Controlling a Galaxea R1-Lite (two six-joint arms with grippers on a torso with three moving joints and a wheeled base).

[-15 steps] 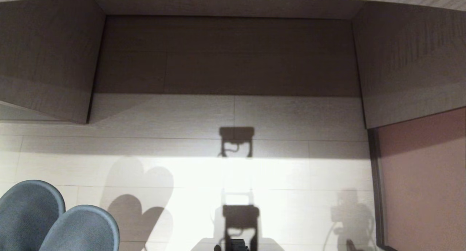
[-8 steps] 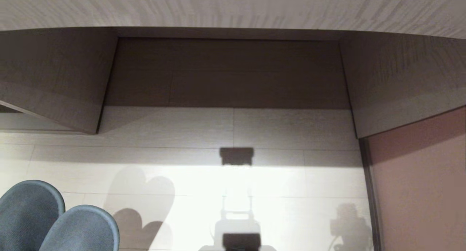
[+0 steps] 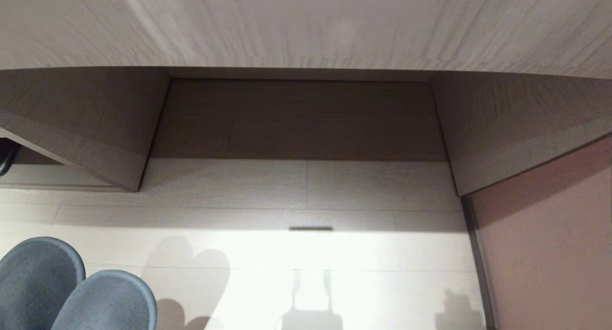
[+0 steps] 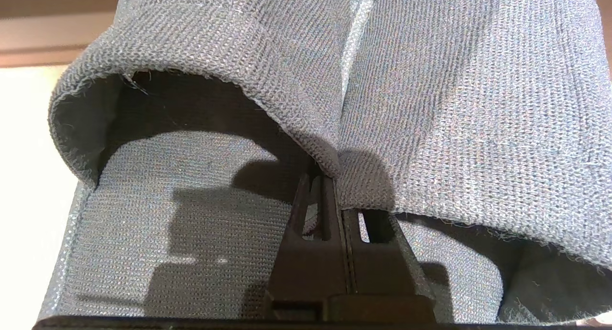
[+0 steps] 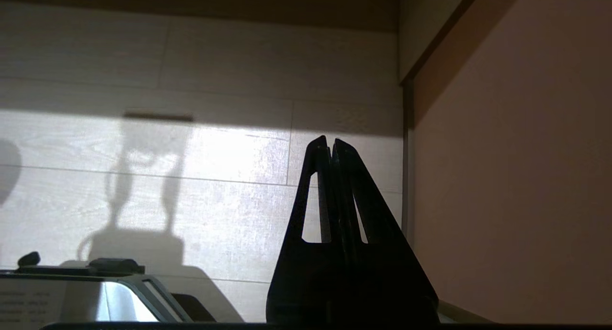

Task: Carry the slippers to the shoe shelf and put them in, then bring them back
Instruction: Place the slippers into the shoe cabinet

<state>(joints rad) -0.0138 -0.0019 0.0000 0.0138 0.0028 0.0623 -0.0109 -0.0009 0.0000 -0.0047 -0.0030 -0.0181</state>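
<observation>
Two slippers (image 3: 71, 291) sit side by side at the lower left of the head view, toes pointing toward the furniture ahead, raised above the floor (image 3: 306, 253). Both are held by the left end effector (image 4: 330, 177), whose fingers are pressed together on the fabric edges where the two uppers meet. In the left wrist view the slippers (image 4: 430, 105) fill almost the whole picture: grey knitted uppers, open heels facing the camera, insole of one visible below its upper. They touch each other along their inner sides.

The right end effector (image 5: 330, 146) carries nothing; its fingers are pressed together, tips touching, pointing out over the floor (image 5: 143, 201) near a pinkish panel (image 5: 516, 177).

The floor is pale wood-grain plank, brightly lit in the near part, with shadows of the slippers and of the robot cast on it. The pinkish panel (image 3: 545, 253) stands at the right edge of the head view, bordered by a dark strip.

Farther ahead is a wide recess (image 3: 296, 119) with a dark back board, flanked by two side boards (image 3: 76, 124) and reaching down to the floor. A pale wood-grain top (image 3: 306, 24) runs across above the recess and fills the far part of the view. The slippers are well short of the recess.
</observation>
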